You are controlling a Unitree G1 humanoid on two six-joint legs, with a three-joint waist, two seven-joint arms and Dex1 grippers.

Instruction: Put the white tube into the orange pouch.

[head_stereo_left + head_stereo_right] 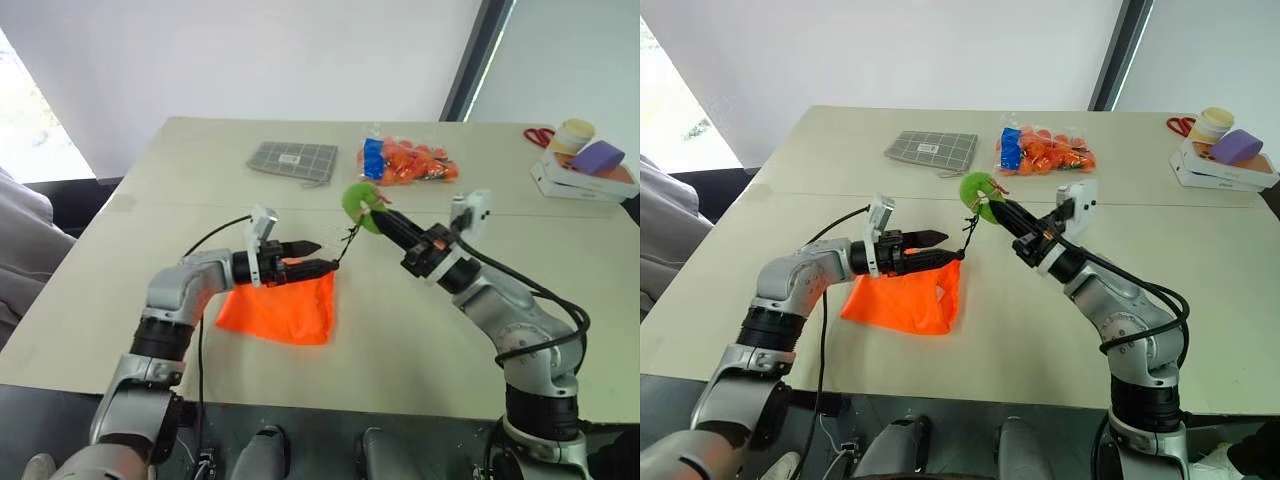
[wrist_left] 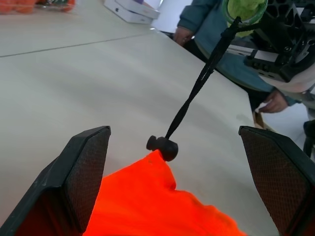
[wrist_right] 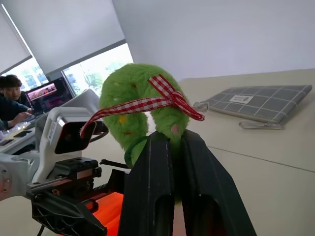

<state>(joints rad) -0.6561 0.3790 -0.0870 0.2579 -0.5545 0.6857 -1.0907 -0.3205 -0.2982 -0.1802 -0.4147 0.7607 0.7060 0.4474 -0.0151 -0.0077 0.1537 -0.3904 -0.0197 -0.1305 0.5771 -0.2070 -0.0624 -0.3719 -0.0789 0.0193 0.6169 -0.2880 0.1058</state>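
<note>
The orange pouch (image 1: 278, 310) lies on the table (image 1: 150, 200), its upper corner lifted by the taut black cord (image 2: 197, 88). My right gripper (image 3: 172, 137) is shut on the cord's round green tag (image 1: 360, 205), which carries a red checked ribbon, and holds it above the table. My left gripper (image 1: 310, 256) points level at the pouch's raised corner, open wide. The pouch's corner (image 2: 147, 206) and the cord stopper (image 2: 162, 146) sit between its fingers (image 2: 88, 172) without touching them. The white tube is out of view.
A grey checked pouch (image 1: 293, 160) and a clear bag of orange and blue items (image 1: 405, 162) lie at the back of the table. A white box (image 1: 585, 178) with a purple object, a jar and red scissors (image 1: 538, 135) sit far right. A person's hands (image 2: 275, 103) are beyond the table edge.
</note>
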